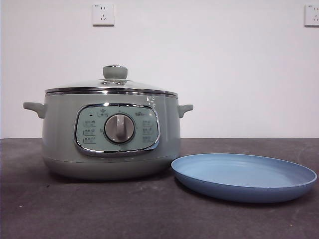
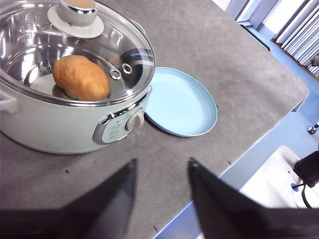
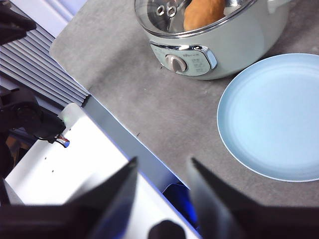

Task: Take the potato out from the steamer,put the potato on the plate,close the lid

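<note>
The sage-green steamer point(image 1: 109, 134) stands on the grey table with its glass lid point(image 1: 112, 85) resting shut on top. Through the glass the golden-brown potato point(image 2: 81, 77) lies inside the pot point(image 2: 60, 124); it also shows in the right wrist view point(image 3: 204, 13). The light-blue plate point(image 1: 244, 175) lies beside the steamer, bare. My left gripper point(image 2: 162, 167) hangs open above the table's front edge, apart from the pot. My right gripper point(image 3: 162, 167) is open too, over the table's edge near the plate point(image 3: 274, 117). Neither gripper shows in the front view.
A white wall with two sockets point(image 1: 103, 14) stands behind the table. The table's front edge point(image 3: 124, 134) drops off to a white base and floor below. Dark grey tabletop point(image 1: 99, 209) stretches in front of the steamer.
</note>
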`<action>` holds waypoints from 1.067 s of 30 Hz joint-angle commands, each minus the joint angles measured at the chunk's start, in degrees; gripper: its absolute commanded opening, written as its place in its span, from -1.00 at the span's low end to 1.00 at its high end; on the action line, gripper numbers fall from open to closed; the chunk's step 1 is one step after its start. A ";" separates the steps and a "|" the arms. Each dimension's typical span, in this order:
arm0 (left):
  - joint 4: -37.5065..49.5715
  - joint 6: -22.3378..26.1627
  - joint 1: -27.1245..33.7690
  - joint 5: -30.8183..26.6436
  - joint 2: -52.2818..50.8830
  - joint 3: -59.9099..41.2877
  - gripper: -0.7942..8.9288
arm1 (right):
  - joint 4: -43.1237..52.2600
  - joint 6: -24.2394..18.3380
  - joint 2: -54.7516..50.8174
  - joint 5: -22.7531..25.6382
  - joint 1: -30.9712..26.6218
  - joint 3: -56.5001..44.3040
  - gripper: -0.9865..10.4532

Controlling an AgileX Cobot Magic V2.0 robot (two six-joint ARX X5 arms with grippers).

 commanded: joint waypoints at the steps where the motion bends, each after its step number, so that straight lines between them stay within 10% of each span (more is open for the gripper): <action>1: 0.63 0.83 0.04 0.37 -0.13 0.07 0.52 | 0.17 0.92 -0.02 0.00 0.09 0.11 0.33; 17: 11.56 -2.36 -0.50 -1.64 11.82 4.92 0.52 | 0.17 1.07 -0.02 0.02 0.09 0.11 0.33; 32: 19.34 2.64 -11.87 -18.56 39.04 22.73 0.52 | 0.22 1.07 -0.02 0.13 0.09 0.11 0.33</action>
